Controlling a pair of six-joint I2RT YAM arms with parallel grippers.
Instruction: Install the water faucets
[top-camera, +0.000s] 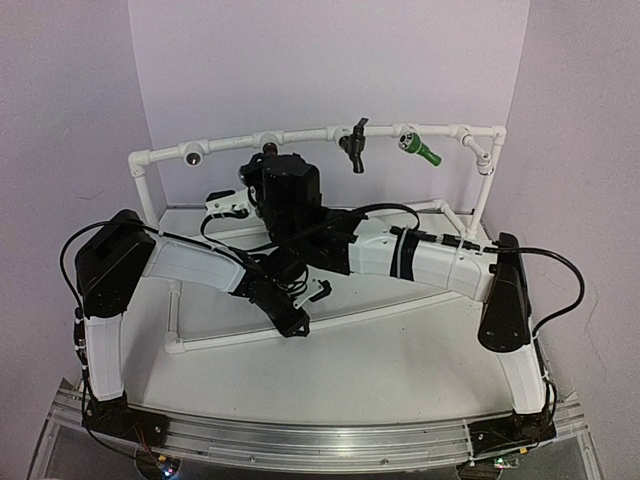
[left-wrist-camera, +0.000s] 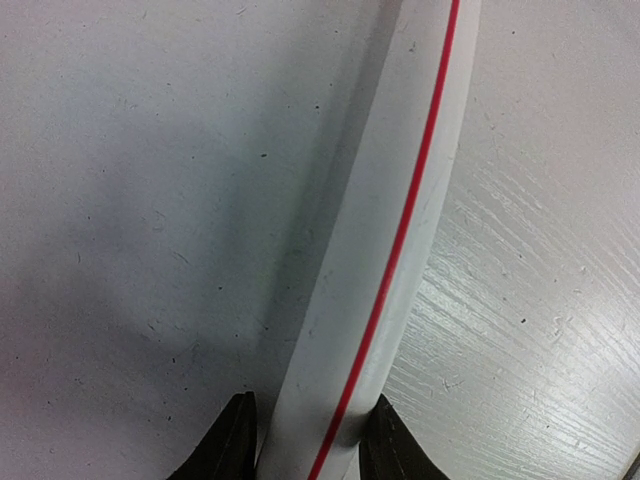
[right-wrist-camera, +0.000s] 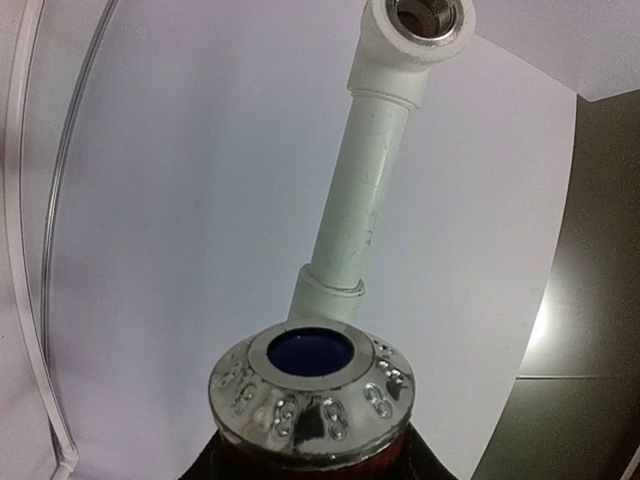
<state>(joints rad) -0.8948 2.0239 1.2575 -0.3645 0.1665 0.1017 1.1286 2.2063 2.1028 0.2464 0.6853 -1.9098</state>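
Note:
The white pipe frame (top-camera: 300, 133) carries a black faucet (top-camera: 355, 146) and a green faucet (top-camera: 421, 151) on its top rail. My right gripper (top-camera: 269, 160) is up at that rail, left of the black one. In the right wrist view it (right-wrist-camera: 310, 458) is shut on the reddish-brown faucet (right-wrist-camera: 312, 400), silvery mouth facing the camera, just in front of a rail fitting (right-wrist-camera: 325, 295). My left gripper (top-camera: 293, 322) is shut on the frame's front bottom pipe (left-wrist-camera: 380, 250), white with a red stripe, both fingers (left-wrist-camera: 232, 445) against its sides.
An open tee socket (top-camera: 190, 157) sits at the rail's left end, and the same socket (right-wrist-camera: 420, 20) shows farther along the pipe in the right wrist view. The right arm (top-camera: 420, 258) crosses the frame's middle. Purple walls close in behind and at both sides.

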